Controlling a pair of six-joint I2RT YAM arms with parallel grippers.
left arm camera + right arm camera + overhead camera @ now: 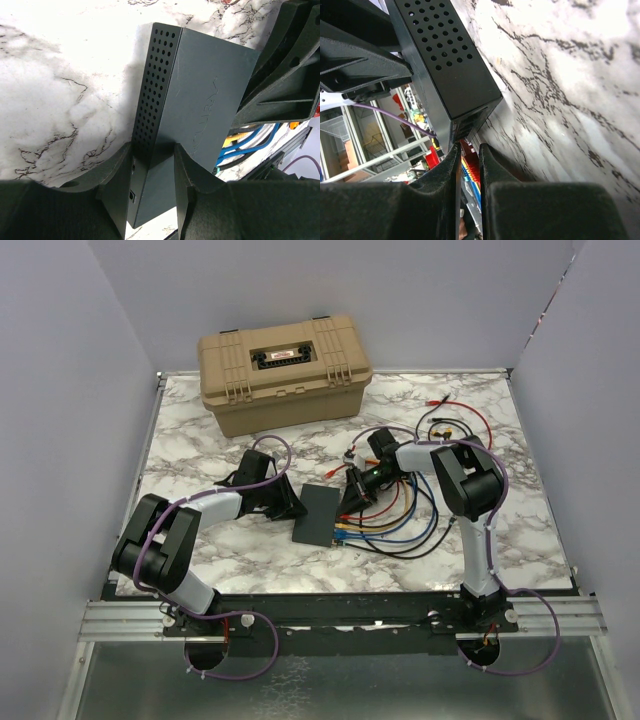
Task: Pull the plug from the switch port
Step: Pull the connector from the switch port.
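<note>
At the middle of the white-and-grey marbled bench lies the thin flat matte-black rectangular switch, with one arm working at each side of it. The left hand is clamped on the switch's left side. In its wrist view the perforated side wall and smooth top face stand between the two dark fingers, touching both. My reading is that this grip is an anchor, so the light box does not slide when a cable is tugged.

The right hand sits at the opposite end, where the port row faces the cables, so any pull would run straight away from the anchoring hand. Its fingers are drawn nearly together with only a thin slit between them. Whether a plug is pinched in that slit I cannot tell, as the fingers hide it. The plug to be pulled is among the coloured plugs seated along that edge, and which one is meant is not clear.

By count there are two arms, two hands, one switch, and one large tan plastic toolbox with its lid shut at the back of the bench, well apart from the work. The looping cables come in at least four colours: blue, red, black and yellow. They overlap too much for an exact tally. A separate tangle of thin red and black leads lies near the back right corner.
</note>
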